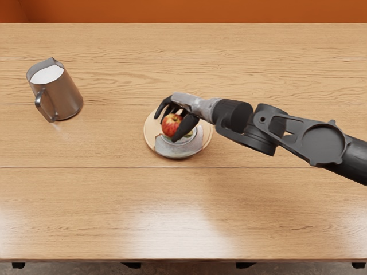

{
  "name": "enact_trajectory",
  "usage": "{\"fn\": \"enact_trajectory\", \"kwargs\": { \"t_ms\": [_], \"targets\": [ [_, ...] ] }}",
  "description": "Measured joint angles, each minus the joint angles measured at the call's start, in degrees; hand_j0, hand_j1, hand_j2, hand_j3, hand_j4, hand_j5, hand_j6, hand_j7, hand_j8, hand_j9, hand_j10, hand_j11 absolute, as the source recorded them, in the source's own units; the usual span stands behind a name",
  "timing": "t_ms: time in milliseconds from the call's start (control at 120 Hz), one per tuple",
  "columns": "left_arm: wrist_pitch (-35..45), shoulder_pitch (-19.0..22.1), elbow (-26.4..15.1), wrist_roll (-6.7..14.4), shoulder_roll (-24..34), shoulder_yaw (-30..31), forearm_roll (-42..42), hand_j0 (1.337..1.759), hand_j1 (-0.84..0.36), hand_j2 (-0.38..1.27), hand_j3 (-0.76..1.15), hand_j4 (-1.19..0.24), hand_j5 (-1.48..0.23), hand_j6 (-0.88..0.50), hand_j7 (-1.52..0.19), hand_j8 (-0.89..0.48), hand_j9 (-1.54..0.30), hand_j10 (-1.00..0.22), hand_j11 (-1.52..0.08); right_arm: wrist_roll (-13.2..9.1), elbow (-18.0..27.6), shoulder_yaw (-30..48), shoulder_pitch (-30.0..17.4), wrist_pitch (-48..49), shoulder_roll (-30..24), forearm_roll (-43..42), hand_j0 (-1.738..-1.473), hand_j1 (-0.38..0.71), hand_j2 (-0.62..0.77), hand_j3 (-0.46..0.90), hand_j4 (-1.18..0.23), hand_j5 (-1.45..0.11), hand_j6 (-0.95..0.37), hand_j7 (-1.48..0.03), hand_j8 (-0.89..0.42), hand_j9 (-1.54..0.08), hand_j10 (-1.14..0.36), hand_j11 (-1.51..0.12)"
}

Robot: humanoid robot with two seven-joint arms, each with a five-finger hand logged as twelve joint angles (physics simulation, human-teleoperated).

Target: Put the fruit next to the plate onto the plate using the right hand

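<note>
R arm comes in from the right edge, lower right, and reaches diagonally up-left across the table, w/ the forearm running approx. level over the wood. The wrist is bent slightly down, so the right hand sits over the plate, palm facing down and left. Its dark fingers are curled round the apple: a couple arch over the top and far-left side, and another wraps down the near-right side, so the fruit is caged in a closed grip. The apple is red w/ a yellowish patch and shows between the fingers, directly above the plate's grey centre, inside the tan rim. Can't tell whether it rests on the plate or hangs just above it, since the hand hides the underside. The plate lies approx. mid-table. A metal pitcher w/ white contents stands well apart at upper left, handle toward the viewer. An orange wall runs behind the table's far edge.
</note>
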Motion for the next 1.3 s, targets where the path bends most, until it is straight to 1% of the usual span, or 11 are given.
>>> {"fn": "enact_trajectory", "kwargs": {
  "t_ms": [67,142,325,550,583,717,808,908,1000,1142,1300],
  "targets": [
    [0.0,0.0,0.0,0.0,0.0,0.0,0.0,1.658,0.07,0.05,0.00,-0.23,-0.30,-0.23,-0.30,-0.23,-0.30,-0.23,-0.30,0.0,-0.2,0.1,0.0,0.0,0.0,0.1,-1.656,0.18,0.05,0.00,-0.48,-0.64,-0.64,-0.63,-0.38,-0.65,-0.70,-0.68],
    [0.0,0.0,0.0,0.0,0.0,0.0,0.0,1.658,0.07,0.05,0.00,-0.23,-0.30,-0.23,-0.30,-0.23,-0.30,-0.23,-0.30,0.0,-0.6,0.2,0.0,0.0,0.0,0.3,-1.657,0.14,0.02,0.00,-0.44,-0.58,-0.61,-0.57,-0.37,-0.58,-0.70,-0.60],
    [0.0,0.0,0.0,0.0,0.0,0.0,0.0,1.658,0.07,0.05,0.00,-0.23,-0.30,-0.23,-0.30,-0.23,-0.30,-0.23,-0.30,0.0,-1.2,0.5,-0.1,0.0,0.0,0.6,-1.657,0.04,-0.02,0.00,-0.34,-0.44,-0.41,-0.44,-0.31,-0.45,-0.46,-0.45],
    [0.0,0.0,0.0,0.0,0.0,0.0,0.0,1.658,0.07,0.05,0.00,-0.23,-0.30,-0.23,-0.30,-0.23,-0.30,-0.23,-0.30,0.9,-1.8,2.2,-0.1,0.3,-0.5,2.8,-1.658,-0.07,-0.03,0.00,-0.24,-0.31,-0.26,-0.31,-0.23,-0.31,-0.28,-0.31],
    [0.0,0.0,0.0,0.0,0.0,0.0,0.0,1.658,0.07,0.05,0.00,-0.23,-0.30,-0.23,-0.30,-0.23,-0.30,-0.23,-0.30,1.4,-1.7,2.9,0.0,0.8,-0.9,4.4,-1.658,-0.10,-0.03,0.00,-0.21,-0.28,-0.24,-0.28,-0.21,-0.28,-0.25,-0.28],
    [0.0,0.0,0.0,0.0,0.0,0.0,0.0,1.658,0.07,0.05,0.00,-0.23,-0.30,-0.23,-0.30,-0.23,-0.30,-0.23,-0.30,5.2,-1.6,6.9,-0.1,7.2,-4.8,14.6,-1.658,-0.19,-0.02,0.00,-0.14,-0.18,-0.15,-0.18,-0.13,-0.18,-0.15,-0.18],
    [0.0,0.0,0.0,0.0,0.0,0.0,0.0,1.658,0.07,0.05,0.00,-0.23,-0.30,-0.23,-0.30,-0.23,-0.30,-0.23,-0.30,6.5,-1.8,10.4,-1.0,15.3,-8.1,24.0,-1.658,-0.23,-0.02,0.00,-0.10,-0.13,-0.11,-0.13,-0.10,-0.13,-0.11,-0.13],
    [0.0,0.0,0.0,0.0,0.0,0.0,0.0,1.658,0.07,0.05,0.00,-0.23,-0.30,-0.23,-0.30,-0.23,-0.30,-0.23,-0.30,6.6,-2.1,12.6,-2.6,24.5,-12.3,34.6,-1.658,-0.26,-0.01,0.00,-0.08,-0.10,-0.08,-0.10,-0.08,-0.10,-0.09,-0.10],
    [0.0,0.0,0.0,0.0,0.0,0.0,0.0,1.658,0.07,0.05,0.00,-0.23,-0.30,-0.23,-0.30,-0.23,-0.30,-0.23,-0.30,6.7,-3.2,13.4,-4.6,29.8,-16.3,41.3,-1.658,-0.27,-0.01,0.00,-0.06,-0.08,-0.07,-0.08,-0.06,-0.08,-0.07,-0.08],
    [0.0,0.0,0.0,0.0,0.0,0.0,0.0,1.658,0.07,0.05,0.00,-0.23,-0.30,-0.23,-0.30,-0.23,-0.30,-0.23,-0.30,6.8,-9.1,13.7,-7.4,32.6,-21.4,49.0,-1.658,-0.29,-0.01,0.00,-0.05,-0.07,-0.05,-0.07,-0.05,-0.07,-0.05,-0.07],
    [0.0,0.0,0.0,0.0,0.0,0.0,0.0,1.658,0.07,0.05,0.00,-0.23,-0.30,-0.23,-0.30,-0.23,-0.30,-0.23,-0.30,6.9,-10.8,13.4,-9.0,33.3,-27.1,52.8,-1.658,-0.30,-0.01,0.00,-0.04,-0.06,-0.04,-0.06,-0.04,-0.06,-0.04,-0.06]
  ]
}}
